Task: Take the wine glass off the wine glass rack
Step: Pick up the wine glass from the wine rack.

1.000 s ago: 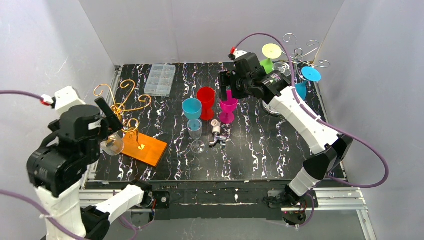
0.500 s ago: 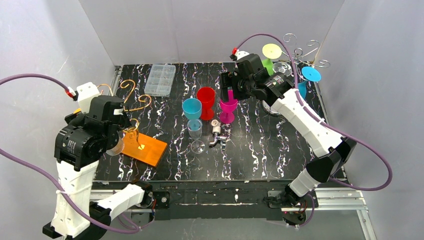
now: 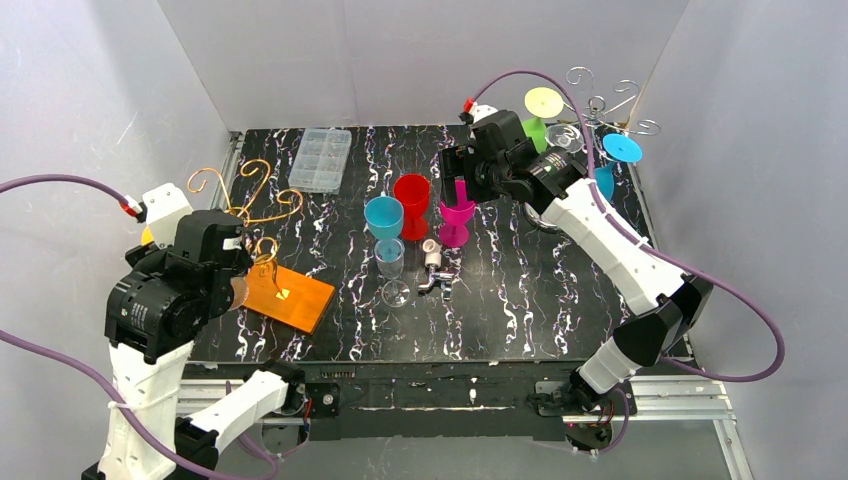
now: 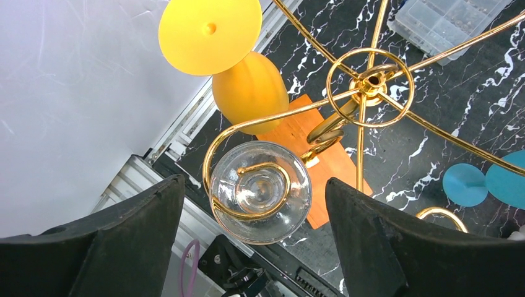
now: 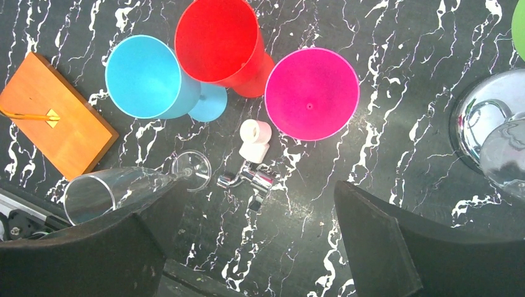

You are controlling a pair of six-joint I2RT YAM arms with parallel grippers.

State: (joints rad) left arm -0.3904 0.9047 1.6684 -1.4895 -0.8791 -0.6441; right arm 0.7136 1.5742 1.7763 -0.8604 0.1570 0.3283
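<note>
By the near left corner of the table (image 3: 520, 290), the left pincer (image 4: 254, 189) hangs over the gold rack (image 3: 245, 200). Its jaws stand wide apart, one on each side of the clear wine glass (image 4: 272, 210), and grip nothing. The wrist view shows a gap on both sides of the bowl.

That glass hangs upside down, its foot caught in a curled gold hook, over the near end of the rack's wooden base (image 3: 290, 295). A yellow glass (image 4: 247, 86) hangs from the neighbouring hook, just beside it.

So this removal has not begun. The pincer is lined up, and what remains is to close on the glass, slide the foot out of the hook and set the glass down.

Toward the middle of the table a clear glass (image 5: 117, 189) stands upright next to a small chrome fitting (image 5: 247, 179). A blue glass (image 3: 383, 218), a red glass (image 3: 411, 195) and a magenta glass (image 3: 457, 212) stand upright there, probably already unloaded.

The right pincer (image 3: 458, 175) hovers above the magenta one, fully spread and empty.

A plastic box (image 3: 321, 158) sits near the far edge. In the far right corner a silver rack (image 3: 600, 105) carries a green glass (image 3: 537, 130) and a blue-footed glass (image 3: 622, 148), so more work likely remains there.
</note>
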